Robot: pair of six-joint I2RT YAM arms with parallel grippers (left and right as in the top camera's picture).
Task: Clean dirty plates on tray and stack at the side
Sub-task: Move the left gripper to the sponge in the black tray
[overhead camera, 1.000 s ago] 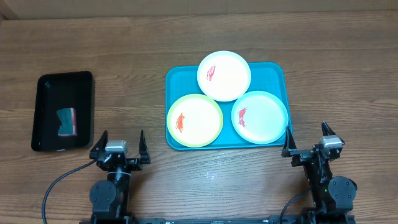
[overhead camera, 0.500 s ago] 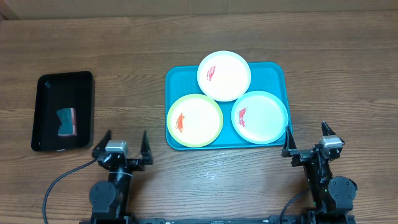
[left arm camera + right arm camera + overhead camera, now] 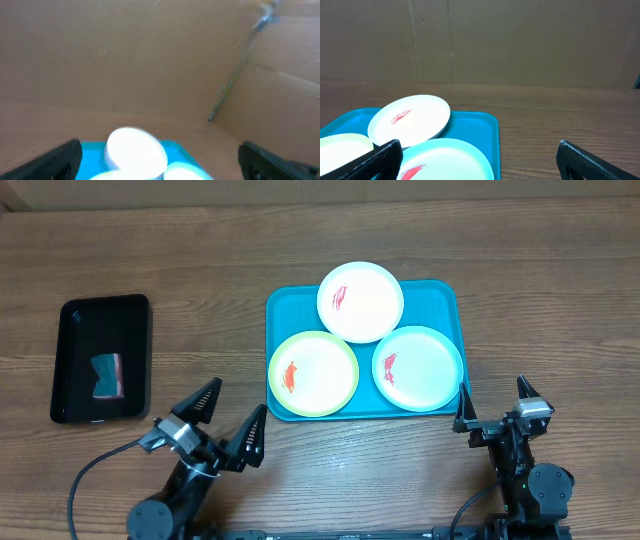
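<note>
Since every plate is dirty and nothing is held, the cleaning is at its very start. The brown wooden table [image 3: 520, 280] carries a large teal-blue plastic tray [image 3: 290, 310] right of centre and a smaller black rectangular tray [image 3: 100, 330] well apart on the left. Three small round plates lie on the teal tray. A white plate [image 3: 361, 301] with a red smear sits at the far edge. A yellow-green-rimmed plate [image 3: 313, 373] with an orange smear is near-left, and a light-blue-rimmed plate [image 3: 418, 368] with a red smear is near-right. The white plate's near rim meets the other two. The left gripper [image 3: 241, 394] is rising and the right gripper [image 3: 491, 383] hovers at the near edge, both with jaws spread wide and empty. A small teal-and-pink sponge [image 3: 107, 376] rests in the black tray.

The step in hand looks like the opening reach. The next move probably calls for fetching the sponge, with the other arm steadying a plate.

Compared with a second ago, the left gripper has swung from pointing straight ahead to angling toward the teal tray. The right arm, plates and sponge have not moved.
</note>
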